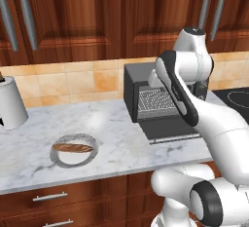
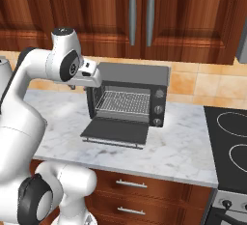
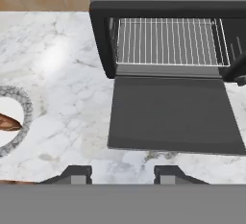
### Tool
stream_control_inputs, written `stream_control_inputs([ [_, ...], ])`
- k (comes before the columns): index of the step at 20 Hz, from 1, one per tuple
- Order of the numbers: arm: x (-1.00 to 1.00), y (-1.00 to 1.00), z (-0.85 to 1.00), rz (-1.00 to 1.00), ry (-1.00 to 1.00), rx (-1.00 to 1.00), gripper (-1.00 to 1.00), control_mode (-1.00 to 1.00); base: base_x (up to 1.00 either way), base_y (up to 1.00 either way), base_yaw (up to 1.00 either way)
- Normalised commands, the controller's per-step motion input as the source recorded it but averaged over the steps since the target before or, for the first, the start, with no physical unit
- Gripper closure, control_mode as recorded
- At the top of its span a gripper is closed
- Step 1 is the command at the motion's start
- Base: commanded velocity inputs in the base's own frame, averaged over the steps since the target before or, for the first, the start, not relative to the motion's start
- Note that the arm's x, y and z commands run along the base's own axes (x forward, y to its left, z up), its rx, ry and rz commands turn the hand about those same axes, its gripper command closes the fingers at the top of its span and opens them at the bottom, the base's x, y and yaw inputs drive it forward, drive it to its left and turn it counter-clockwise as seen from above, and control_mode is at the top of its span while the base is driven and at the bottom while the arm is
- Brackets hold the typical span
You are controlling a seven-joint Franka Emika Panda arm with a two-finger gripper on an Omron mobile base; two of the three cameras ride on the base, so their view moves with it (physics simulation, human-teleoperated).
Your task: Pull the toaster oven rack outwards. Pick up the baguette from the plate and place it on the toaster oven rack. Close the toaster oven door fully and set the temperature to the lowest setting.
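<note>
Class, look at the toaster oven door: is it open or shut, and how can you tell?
Open. The toaster oven door lies dropped flat on the counter, exposing the toaster oven rack inside the cavity.

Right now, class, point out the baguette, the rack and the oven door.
baguette (image 1: 73, 147): left base view, middle of the loaf.
rack (image 3: 168, 41): hand view, centre of the mesh.
door (image 2: 116, 131): right base view, inner face.

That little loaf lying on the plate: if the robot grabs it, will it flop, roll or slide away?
The baguette looks stiff: it lies straight across the plate, so it probably won't droop when lifted. Its rounded, elongated shape suggests it could roll sideways if nudged, though the plate's raised rim may check that. It seems small and likely light, so a pinch across its middle should do.
</note>
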Motion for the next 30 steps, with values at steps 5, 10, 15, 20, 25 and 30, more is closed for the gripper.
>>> stream_control_inputs([
  [5,-0.01,0.00,-0.03,0.00,-0.07,0.00,-1.00,-1.00,0.00,0.00,0.00],
  [10,-0.09,-0.02,-0.15,0.00,-0.18,0.00,-1.00,-1.00,0.00,0.00,0.00],
  [15,-0.11,-0.08,-0.17,0.00,-0.18,0.00,-1.00,-1.00,0.00,0.00,0.00],
  [20,-0.07,-0.15,-0.07,0.00,-0.14,0.00,-1.00,-1.00,0.00,0.00,0.00],
  [25,-0.01,-0.22,-0.01,0.00,-0.05,0.00,-1.00,-1.00,0.00,0.00,0.00],
  [30,0.00,-0.19,-0.03,0.00,-0.03,0.00,-1.00,-1.00,0.00,0.00,0.00],
])
